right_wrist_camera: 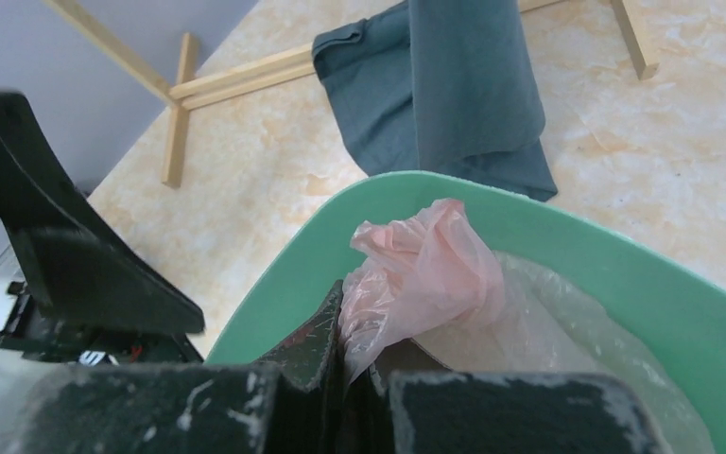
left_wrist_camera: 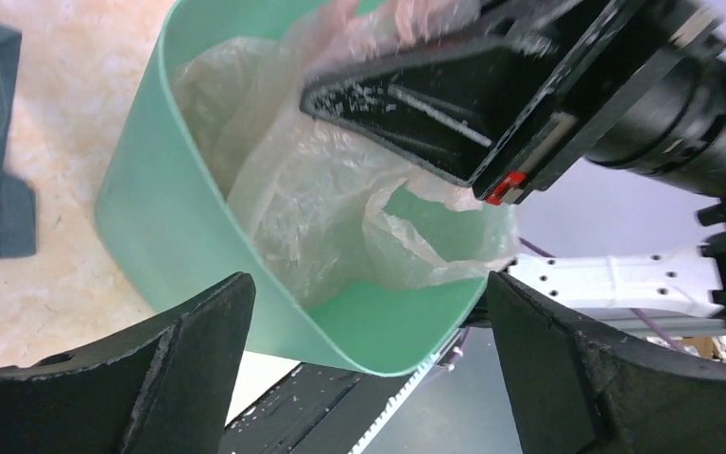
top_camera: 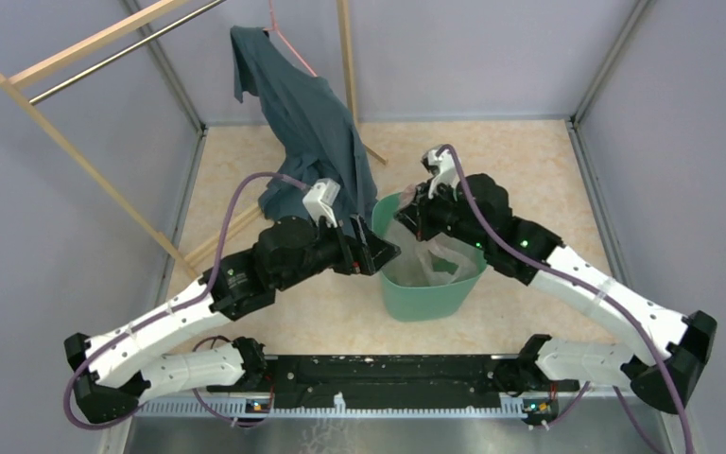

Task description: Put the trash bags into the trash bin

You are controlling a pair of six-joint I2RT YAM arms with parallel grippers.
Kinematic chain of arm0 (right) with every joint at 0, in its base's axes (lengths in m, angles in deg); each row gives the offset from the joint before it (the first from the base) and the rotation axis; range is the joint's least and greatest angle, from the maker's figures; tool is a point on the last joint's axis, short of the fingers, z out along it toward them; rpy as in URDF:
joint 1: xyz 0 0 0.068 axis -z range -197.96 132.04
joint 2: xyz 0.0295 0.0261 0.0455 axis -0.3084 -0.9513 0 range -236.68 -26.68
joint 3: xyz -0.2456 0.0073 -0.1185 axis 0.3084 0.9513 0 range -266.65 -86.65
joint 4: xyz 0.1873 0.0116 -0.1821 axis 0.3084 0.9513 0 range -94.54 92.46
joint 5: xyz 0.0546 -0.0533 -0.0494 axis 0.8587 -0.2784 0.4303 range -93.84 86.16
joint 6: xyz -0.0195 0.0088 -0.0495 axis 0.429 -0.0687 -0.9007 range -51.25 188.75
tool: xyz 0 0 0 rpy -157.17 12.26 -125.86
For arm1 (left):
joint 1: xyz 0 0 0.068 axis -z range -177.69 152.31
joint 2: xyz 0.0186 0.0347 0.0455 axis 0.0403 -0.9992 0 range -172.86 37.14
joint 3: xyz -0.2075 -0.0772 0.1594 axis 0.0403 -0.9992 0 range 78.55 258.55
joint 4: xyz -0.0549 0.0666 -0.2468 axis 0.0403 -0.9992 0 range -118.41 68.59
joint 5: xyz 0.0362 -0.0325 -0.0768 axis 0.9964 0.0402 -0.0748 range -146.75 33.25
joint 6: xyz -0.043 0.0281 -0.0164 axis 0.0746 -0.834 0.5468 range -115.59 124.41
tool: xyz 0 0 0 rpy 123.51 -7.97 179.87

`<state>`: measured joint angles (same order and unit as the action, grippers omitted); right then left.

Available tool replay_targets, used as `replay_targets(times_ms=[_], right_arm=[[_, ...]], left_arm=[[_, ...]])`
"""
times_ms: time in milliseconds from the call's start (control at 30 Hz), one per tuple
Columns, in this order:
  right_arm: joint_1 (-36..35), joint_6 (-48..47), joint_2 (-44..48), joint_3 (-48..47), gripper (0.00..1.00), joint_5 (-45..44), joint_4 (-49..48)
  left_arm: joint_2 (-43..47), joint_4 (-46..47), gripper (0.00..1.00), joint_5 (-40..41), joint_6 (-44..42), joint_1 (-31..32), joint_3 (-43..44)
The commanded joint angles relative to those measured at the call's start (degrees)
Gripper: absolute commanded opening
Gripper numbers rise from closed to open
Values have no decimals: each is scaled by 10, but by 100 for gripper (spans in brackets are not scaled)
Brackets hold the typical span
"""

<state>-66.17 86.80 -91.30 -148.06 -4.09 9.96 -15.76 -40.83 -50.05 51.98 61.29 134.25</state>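
The teal-green trash bin point(top_camera: 425, 295) stands on the floor between my arms. The pale pink trash bag point(right_wrist_camera: 430, 274) lies mostly inside the bin and spreads over its inner wall, as the left wrist view point(left_wrist_camera: 312, 189) shows. My right gripper point(right_wrist_camera: 364, 364) is shut on a bunched corner of the bag, just above the bin's far rim point(right_wrist_camera: 567, 222). In the top view it point(top_camera: 414, 210) sits at the bin's back edge. My left gripper point(left_wrist_camera: 369, 312) is open and empty, its jaws wide on either side of the bin's left rim point(left_wrist_camera: 142, 151).
A dark blue-grey shirt point(top_camera: 307, 123) hangs from a wooden rack point(top_camera: 76, 57) behind the bin and trails onto the floor point(right_wrist_camera: 454, 104). Rack legs point(right_wrist_camera: 180, 90) lie on the floor at back left. Grey walls close in both sides.
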Motion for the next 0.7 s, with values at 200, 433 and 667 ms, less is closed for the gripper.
replay_targets(times_ms=[200,433,667], right_arm=[[1,-25,70,-33,0,100,61],[1,-35,71,-30,0,196,44],[2,-47,108,5,0,221,23]], left_arm=[[19,13,87,-19,-1,2,118],[-108,-42,95,-7,-18,2,238],[-114,3,78,24,-16,2,205]])
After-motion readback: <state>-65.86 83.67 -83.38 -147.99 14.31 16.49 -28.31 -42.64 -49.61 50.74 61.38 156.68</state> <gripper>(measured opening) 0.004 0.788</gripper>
